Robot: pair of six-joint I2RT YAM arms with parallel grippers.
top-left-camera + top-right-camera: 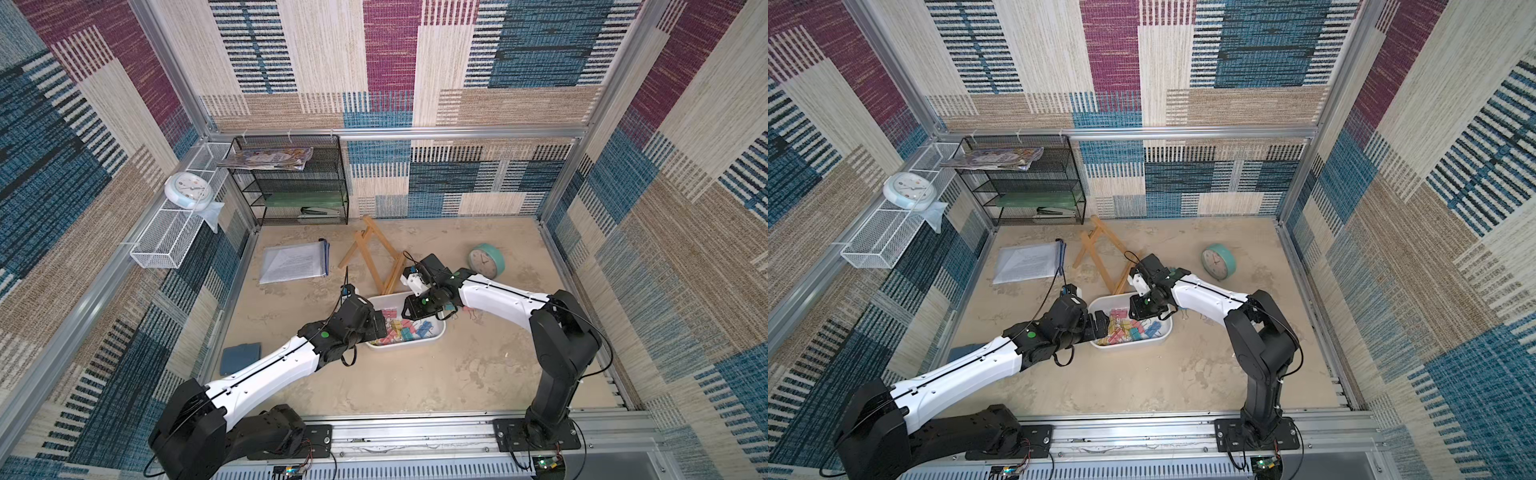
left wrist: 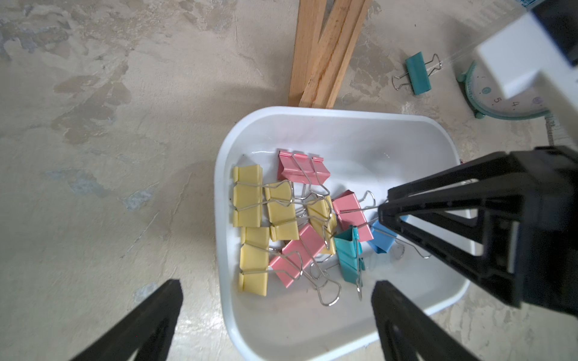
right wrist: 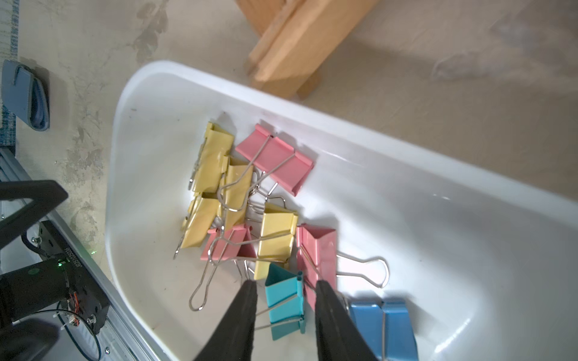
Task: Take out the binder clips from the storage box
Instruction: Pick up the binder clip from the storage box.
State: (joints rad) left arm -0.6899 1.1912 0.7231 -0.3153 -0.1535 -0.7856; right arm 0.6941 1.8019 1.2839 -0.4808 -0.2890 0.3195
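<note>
- Table [image 1: 415, 386]: sandy work surface. Little lies on it beside the box, so I judge the emptying has barely begun.
- Storage box [image 2: 344, 134]: white tray sitting mid-table between the two arms, its far rim close to a wooden frame [image 2: 325, 53]. Most of its load is inside.
- Left gripper [image 2: 276, 283]: fingers spread wide and empty, hovering over the end of the box nearest its own arm.
- Right gripper [image 3: 286, 284]: reaching down into the box, jaws partly apart and straddling a teal clip [image 3: 284, 300]. A sliver of gap shows on each side, so it is not pinching. I take that pick to be the step in hand.
- Binder clips [image 2: 281, 215]: about nine remain in the box: four yellow, three pink, one teal and one blue. They lie in a loose tangle with wire handles interlocked, so lifting one may drag a neighbour.
- Stray teal clip [image 2: 417, 73]: one of the clips clearly out, lying on the table beyond the box near a teal clock [image 2: 500, 100]. The top views are too small to tell how many others lie outside.
</note>
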